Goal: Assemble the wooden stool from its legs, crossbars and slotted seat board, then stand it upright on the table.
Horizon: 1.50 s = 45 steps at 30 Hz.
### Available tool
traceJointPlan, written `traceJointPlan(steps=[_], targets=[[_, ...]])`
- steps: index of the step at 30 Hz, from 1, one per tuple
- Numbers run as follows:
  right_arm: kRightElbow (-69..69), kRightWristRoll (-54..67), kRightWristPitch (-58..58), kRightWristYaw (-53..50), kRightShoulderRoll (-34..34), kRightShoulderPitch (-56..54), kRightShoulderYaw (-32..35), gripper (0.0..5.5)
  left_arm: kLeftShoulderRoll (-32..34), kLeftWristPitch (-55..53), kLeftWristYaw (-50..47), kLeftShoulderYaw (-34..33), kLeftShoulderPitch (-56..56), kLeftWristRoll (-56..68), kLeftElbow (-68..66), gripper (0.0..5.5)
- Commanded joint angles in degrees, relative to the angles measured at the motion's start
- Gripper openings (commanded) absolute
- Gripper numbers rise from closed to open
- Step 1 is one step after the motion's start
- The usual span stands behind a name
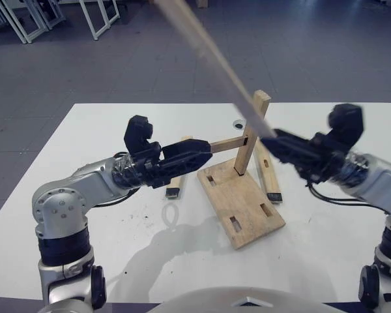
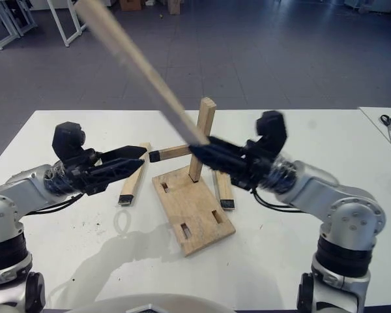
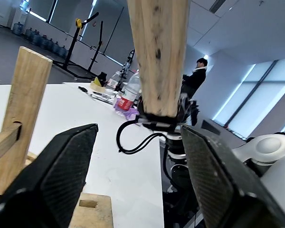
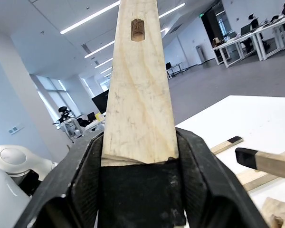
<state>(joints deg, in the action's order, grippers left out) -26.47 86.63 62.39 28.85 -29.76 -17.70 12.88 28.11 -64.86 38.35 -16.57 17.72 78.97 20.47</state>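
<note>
While the seat board (image 1: 242, 201) lies flat mid-table with one leg (image 1: 245, 156) socketed upright, the right gripper (image 1: 275, 137) clamps a second leg (image 1: 208, 53) slanting far-left, presumably for slotting. The left gripper (image 1: 201, 154) hovers open beside the crossbar (image 1: 228, 143).

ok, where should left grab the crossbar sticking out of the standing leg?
Likely its free, black-capped end, coming from the robot's left: the crossbar juts sideways from the upright leg toward the open left gripper, its other end seated in the leg.
</note>
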Motion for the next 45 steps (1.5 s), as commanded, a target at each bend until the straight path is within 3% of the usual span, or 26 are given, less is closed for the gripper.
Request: traceJointPlan(steps=[1, 10, 18, 23, 26, 29, 31, 35, 38, 45], targets=[[0.7, -1.5, -0.8, 2.1, -0.6, -1.7, -3.2, 2.03, 1.1, -0.7, -1.9, 0.6, 1.9, 5.5, -1.1, 3.22], [-0.7, -3.1, -1.1, 4.8, -1.3, -2.0, -8.4, 2.03, 1.3, 1.1, -5.4, 2.6, 2.6, 10.9, -2.4, 3.22], [-1.0, -6.4, -1.7, 6.9, -2.4, -0.8, -11.0, 2.03, 2.2, 2.4, -7.1, 2.0, 1.7, 20.2, -3.6, 2.29], [0.7, -3.3, -1.0, 4.3, -3.0, -1.7, -10.4, 3.29, 2.4, 3.4, -7.0, 1.8, 0.9, 21.9, -4.2, 2.19], [0.6, -1.0, 0.2, 6.0, -8.3, 0.1, -6.6, 3.83, 3.3, 4.4, -6.3, 0.6, -0.1, 20.2, -5.1, 2.14], [-0.5, -11.5, -1.4, 11.0, -16.6, 5.1, -5.7, 4.07, 4.8, 6.6, -2.3, -1.5, -3.0, 14.1, -5.7, 2.08], [-0.4, -25.1, -5.7, 8.7, -19.6, 7.8, -11.1, 4.07, 5.3, 9.6, 0.3, -2.0, -5.6, 7.9, -5.8, 2.05], [1.9, -51.1, -12.5, -3.1, -19.1, 12.9, -25.8, 4.07, 6.1, 14.6, 1.4, 2.6, -9.7, -6.6, -4.3, 2.05], [-0.3, -57.8, -13.7, -4.8, -18.8, 17.8, -30.0, 4.07, 5.6, 18.2, 2.4, 5.0, -10.9, -14.1, -3.5, 2.05], [1.3, -65.7, -16.0, -3.4, -20.0, 20.6, -30.3, 4.07, 4.1, 24.4, 4.0, 7.0, -10.8, -23.3, -4.8, 2.05]])
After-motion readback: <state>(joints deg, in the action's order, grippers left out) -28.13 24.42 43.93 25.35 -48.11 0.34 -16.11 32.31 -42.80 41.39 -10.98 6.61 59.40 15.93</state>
